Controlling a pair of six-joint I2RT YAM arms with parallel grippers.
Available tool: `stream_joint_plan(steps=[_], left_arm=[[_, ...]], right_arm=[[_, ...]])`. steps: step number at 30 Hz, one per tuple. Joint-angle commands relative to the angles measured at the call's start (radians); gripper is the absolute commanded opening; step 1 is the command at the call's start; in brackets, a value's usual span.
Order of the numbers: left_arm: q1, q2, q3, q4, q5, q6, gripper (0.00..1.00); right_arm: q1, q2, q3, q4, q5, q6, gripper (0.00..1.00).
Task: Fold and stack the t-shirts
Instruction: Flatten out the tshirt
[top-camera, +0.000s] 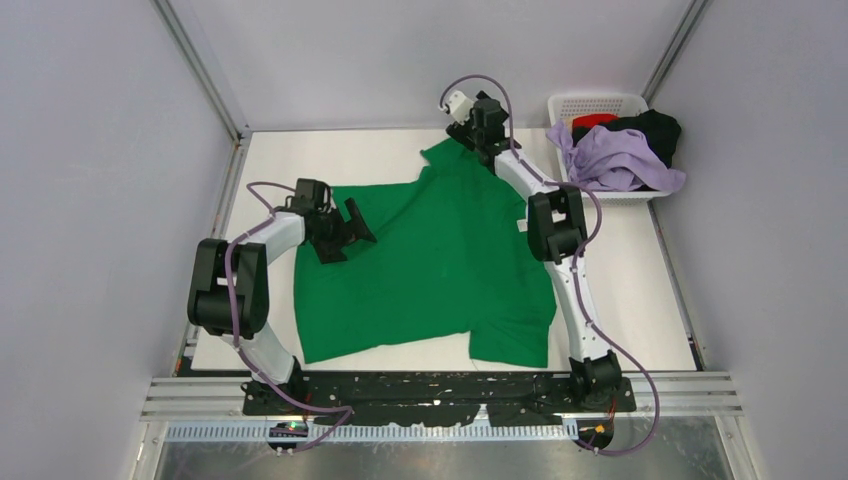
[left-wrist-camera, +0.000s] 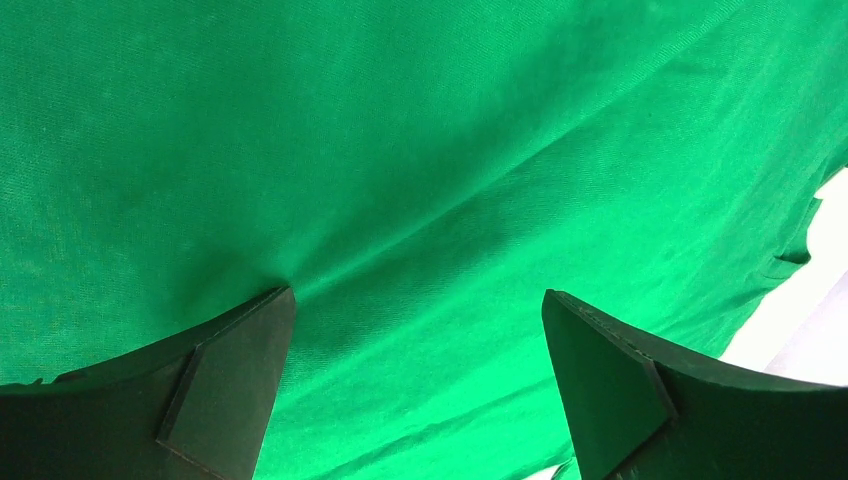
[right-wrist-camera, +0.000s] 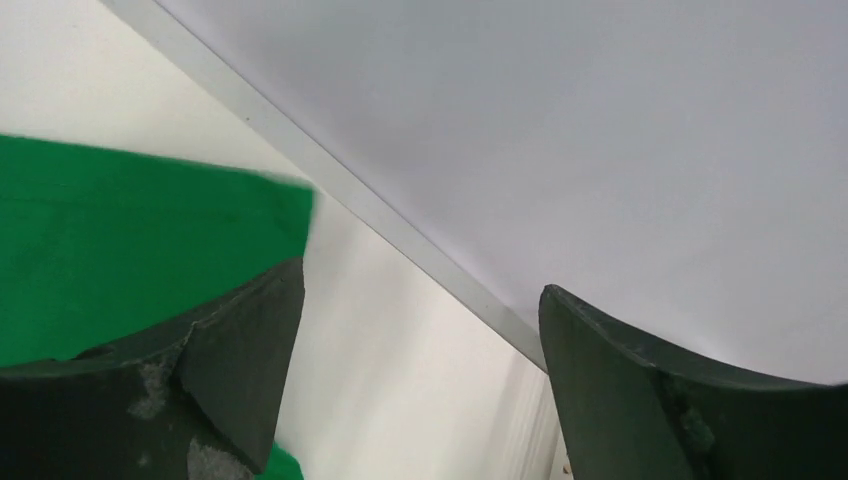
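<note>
A bright green t-shirt lies spread across the middle of the white table, wrinkled, with one sleeve reaching toward the back. My left gripper hovers over its left part with its jaws wide apart. In the left wrist view the green cloth fills the frame and the left gripper holds nothing. My right gripper is at the shirt's far corner by the back wall. In the right wrist view the right gripper is open, with bare table between its fingers and the green cloth edge beside its left finger.
A white slotted basket stands at the back right, holding a lavender shirt, a black shirt and a red one. Grey walls close in the table on three sides. The metal rail with the arm bases runs along the near edge.
</note>
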Motion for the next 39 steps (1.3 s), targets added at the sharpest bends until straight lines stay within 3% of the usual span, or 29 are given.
stream_joint_plan(steps=[1, 8, 14, 18, 20, 24, 39], left_arm=[[0.013, -0.010, -0.013, -0.008, -0.015, 0.024, 1.00], [0.012, -0.043, -0.019, 0.018, 0.008, 0.004, 1.00], [0.011, -0.068, -0.002, 0.043, 0.012, -0.036, 1.00], [0.008, -0.085, 0.005, 0.073, 0.008, -0.061, 0.99], [0.007, -0.091, 0.004, 0.082, 0.008, -0.067, 1.00], [0.001, -0.092, -0.007, 0.098, -0.007, -0.081, 1.00], [-0.012, 0.109, 0.091, 0.148, -0.035, -0.207, 1.00]], right_arm=[[-0.005, -0.042, 0.014, 0.169, 0.076, -0.003, 0.98], [-0.006, -0.244, -0.083, -0.013, 0.086, 0.308, 0.95], [-0.007, -0.451, -0.240, -0.338, 0.044, 0.782, 0.95], [0.009, -0.626, -0.521, -0.345, -0.068, 1.004, 0.95], [0.040, -0.716, -0.750, -0.309, -0.053, 1.054, 0.95], [0.083, -0.816, -0.939, -0.331, -0.021, 1.120, 0.95], [0.040, -0.866, -1.259, -0.369, -0.034, 1.266, 0.95]])
